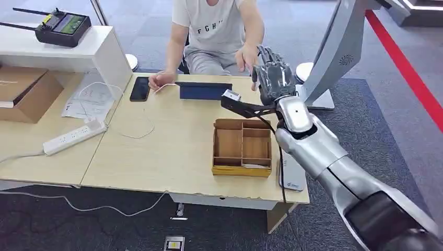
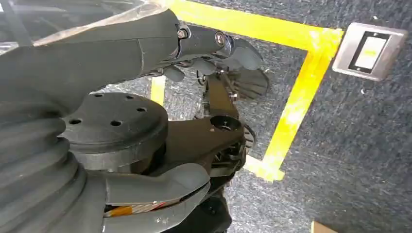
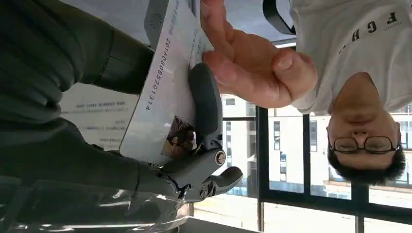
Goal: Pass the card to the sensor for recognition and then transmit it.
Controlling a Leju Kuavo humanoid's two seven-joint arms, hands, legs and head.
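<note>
Our right hand (image 3: 194, 145) grips the card (image 3: 160, 97) above the bench's far edge (image 1: 209, 78), touching a person's hand (image 3: 252, 73). Releasing before their grip firms could drop it. Left hand (image 2: 194, 53) hangs empty, fingers open.

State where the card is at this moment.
The card is in the robot's right hand, raised over the far right edge of the table. In the right wrist view the thumb presses it, and the seated person's hand touches its far end.
</note>
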